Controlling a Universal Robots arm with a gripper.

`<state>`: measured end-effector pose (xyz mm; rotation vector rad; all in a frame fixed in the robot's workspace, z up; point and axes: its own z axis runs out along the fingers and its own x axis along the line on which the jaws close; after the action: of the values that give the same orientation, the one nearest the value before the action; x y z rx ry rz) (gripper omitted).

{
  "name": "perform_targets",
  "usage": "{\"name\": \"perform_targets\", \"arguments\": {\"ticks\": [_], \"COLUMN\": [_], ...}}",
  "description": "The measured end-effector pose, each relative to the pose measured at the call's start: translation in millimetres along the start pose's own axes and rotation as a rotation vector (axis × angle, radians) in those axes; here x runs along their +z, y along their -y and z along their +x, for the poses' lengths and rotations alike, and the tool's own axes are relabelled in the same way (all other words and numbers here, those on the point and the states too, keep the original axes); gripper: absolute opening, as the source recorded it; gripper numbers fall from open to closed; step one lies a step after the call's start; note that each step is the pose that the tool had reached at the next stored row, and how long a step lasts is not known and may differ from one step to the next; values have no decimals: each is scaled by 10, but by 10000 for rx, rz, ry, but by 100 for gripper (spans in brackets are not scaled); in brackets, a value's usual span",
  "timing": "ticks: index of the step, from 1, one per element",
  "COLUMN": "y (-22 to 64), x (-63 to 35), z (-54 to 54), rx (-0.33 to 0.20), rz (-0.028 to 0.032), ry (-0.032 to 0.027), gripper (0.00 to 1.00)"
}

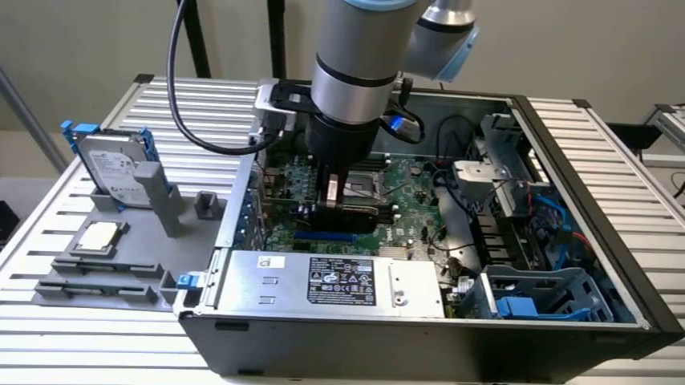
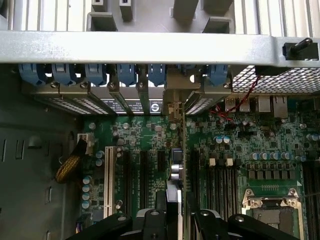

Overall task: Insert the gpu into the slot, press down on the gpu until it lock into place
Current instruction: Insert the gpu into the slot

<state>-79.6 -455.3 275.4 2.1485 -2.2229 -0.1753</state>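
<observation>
While the arm hangs inside the open case (image 1: 428, 345) on the bench (image 1: 64, 337), exterior view first. The gripper (image 1: 338, 196) is low over the green board (image 1: 412, 180), with the gpu (image 1: 348, 216) black and on edge beneath it. The card lies along the blue slot (image 1: 321, 238), directly above it. A strip of blue shows under its lower edge, on the side of the silver power-supply box (image 1: 321, 281). Touching or just apart: cannot tell. By my reading it is not locked down.

Wrist view. The fingers (image 2: 159, 215) are clamped on the gpu (image 2: 175, 167), one on either side of the thin card seen edge-on. Its metal bracket (image 2: 175, 97) lines up with the gap in the row of blue-tabbed rear covers (image 2: 127, 75). The card runs parallel to the black connector strips (image 2: 142, 170) and the white connector (image 2: 107, 175).

Judgement on the step: hold the card plumb and square to the slot. Let the bracket end and the far end go down evenly. Press straight down, never at a slant. A tilted card would likely bind at one end or ride the slot's lip.
</observation>
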Motion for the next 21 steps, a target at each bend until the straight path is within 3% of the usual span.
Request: {"name": "perform_targets", "arguments": {"ticks": [5, 21], "y": [40, 48], "x": [28, 104], "z": [0, -23], "rx": [2, 6], "rz": [-11, -77], "ry": [2, -4], "gripper": [26, 26]}}
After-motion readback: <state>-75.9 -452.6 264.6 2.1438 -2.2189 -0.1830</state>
